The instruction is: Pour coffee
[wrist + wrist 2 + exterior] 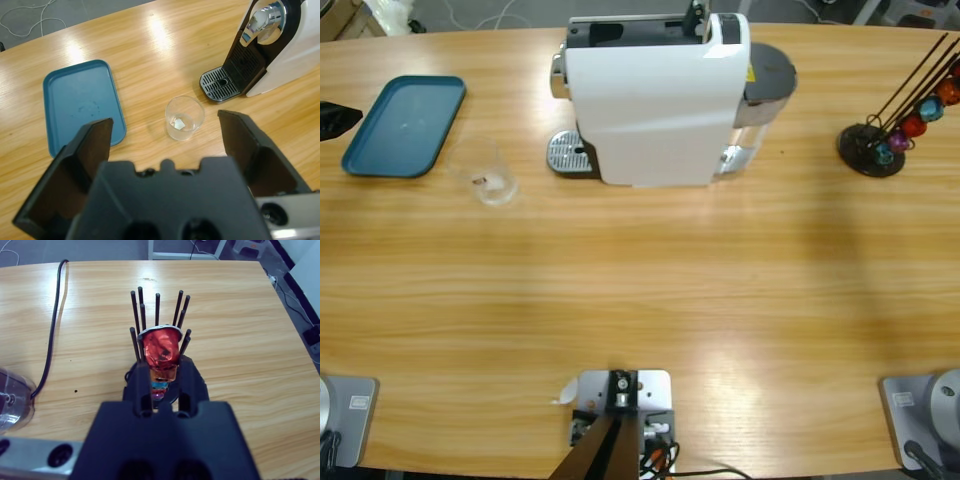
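Small clear glass tumbler upright on long wooden table, between teal rectangular plastic tray and perforated metal drip grate of white coffee machine; touching neither. No amber liquid discernible in tumbler; only a pale glint at its base. In high view, tumbler just right of tray, left of and slightly nearer than drip grate.

Left gripper above table, jaws spread wide, nothing between them; tumbler ahead of jaws, roughly centred in gap, apart from both.

Right gripper at black wire capsule rack near table's right end, well apart from tumbler. Jaws drawn close together, either side of red foil capsule; contact with capsule cannot be confirmed. Blue and pink capsules partly visible below red one. Rack in high view with coloured capsules on its rods. Black cable along table in right wrist view.
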You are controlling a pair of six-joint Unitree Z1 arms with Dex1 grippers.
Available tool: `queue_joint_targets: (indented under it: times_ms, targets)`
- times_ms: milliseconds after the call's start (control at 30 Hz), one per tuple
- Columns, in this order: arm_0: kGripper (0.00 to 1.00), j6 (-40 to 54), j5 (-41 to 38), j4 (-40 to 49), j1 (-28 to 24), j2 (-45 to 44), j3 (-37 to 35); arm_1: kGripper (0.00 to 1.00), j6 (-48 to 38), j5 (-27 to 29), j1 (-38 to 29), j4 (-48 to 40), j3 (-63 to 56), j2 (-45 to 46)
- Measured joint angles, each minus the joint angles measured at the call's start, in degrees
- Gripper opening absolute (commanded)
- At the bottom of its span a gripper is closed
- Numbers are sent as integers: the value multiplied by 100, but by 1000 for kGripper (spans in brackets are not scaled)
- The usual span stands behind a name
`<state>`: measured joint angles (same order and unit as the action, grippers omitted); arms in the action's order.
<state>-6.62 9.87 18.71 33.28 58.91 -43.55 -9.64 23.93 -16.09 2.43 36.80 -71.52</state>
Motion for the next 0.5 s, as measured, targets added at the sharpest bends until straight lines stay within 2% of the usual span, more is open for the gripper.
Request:
queue_joint_targets:
  times_ms: [500]
  targets:
    - [908, 0, -1, -29, 135, 0, 29, 0, 169, 70, 1, 159, 277, 106]
